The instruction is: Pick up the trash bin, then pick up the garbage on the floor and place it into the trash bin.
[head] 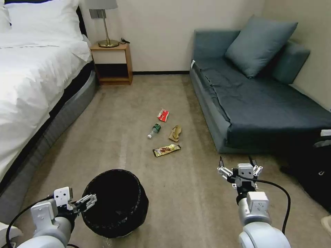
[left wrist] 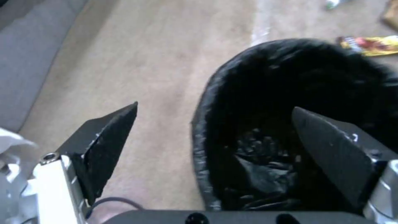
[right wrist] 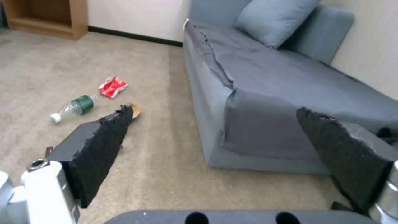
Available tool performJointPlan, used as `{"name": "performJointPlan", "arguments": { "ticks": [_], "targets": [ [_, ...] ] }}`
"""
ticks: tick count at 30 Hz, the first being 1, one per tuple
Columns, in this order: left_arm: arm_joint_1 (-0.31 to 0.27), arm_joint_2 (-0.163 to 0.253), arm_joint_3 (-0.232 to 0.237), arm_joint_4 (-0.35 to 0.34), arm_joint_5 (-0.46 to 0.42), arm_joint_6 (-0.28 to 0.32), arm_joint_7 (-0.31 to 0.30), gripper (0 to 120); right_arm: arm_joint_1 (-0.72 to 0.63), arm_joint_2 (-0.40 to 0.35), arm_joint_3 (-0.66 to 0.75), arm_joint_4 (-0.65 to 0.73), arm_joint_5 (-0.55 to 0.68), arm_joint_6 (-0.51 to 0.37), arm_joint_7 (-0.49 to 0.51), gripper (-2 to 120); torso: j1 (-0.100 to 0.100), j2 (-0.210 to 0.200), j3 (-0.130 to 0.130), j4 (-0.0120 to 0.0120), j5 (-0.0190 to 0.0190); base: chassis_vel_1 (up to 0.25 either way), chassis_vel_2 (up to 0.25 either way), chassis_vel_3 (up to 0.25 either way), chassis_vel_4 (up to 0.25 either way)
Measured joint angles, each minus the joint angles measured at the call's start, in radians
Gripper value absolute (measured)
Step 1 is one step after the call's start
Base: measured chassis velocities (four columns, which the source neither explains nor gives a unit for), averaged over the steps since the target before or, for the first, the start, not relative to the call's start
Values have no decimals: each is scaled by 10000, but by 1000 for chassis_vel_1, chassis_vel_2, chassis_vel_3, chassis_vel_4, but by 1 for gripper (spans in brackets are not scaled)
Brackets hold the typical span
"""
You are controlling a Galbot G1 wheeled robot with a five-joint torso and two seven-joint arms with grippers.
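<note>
The trash bin (head: 136,210), lined with a black bag, stands on the carpet at the near left. My left gripper (head: 87,201) is open at its left rim. In the left wrist view the left gripper (left wrist: 215,107) has one finger outside the trash bin (left wrist: 290,71) and the other over its inside. The garbage lies mid-floor: a red-and-white packet (head: 163,115), a clear bottle (head: 154,130), a tan paper bag (head: 175,133) and a gold-brown wrapper (head: 167,150). My right gripper (head: 236,161) hangs open and empty to the right of the garbage, near the sofa.
A white bed (head: 34,75) runs along the left, with a wooden nightstand (head: 112,63) and lamp behind it. A blue-grey sofa (head: 258,100) fills the right side. A dark bag (head: 313,172) sits on the floor at the near right. Open carpet lies between.
</note>
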Motion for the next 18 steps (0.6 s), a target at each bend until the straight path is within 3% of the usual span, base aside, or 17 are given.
{"name": "performJointPlan", "arguments": {
  "ticks": [18],
  "targets": [
    [-1513, -20, 219, 2326, -866, -31, -239, 100, 142, -15, -64, -254, -30, 97, 37, 100, 0, 0, 1, 0, 0, 0, 0, 0, 0]
  ]
}}
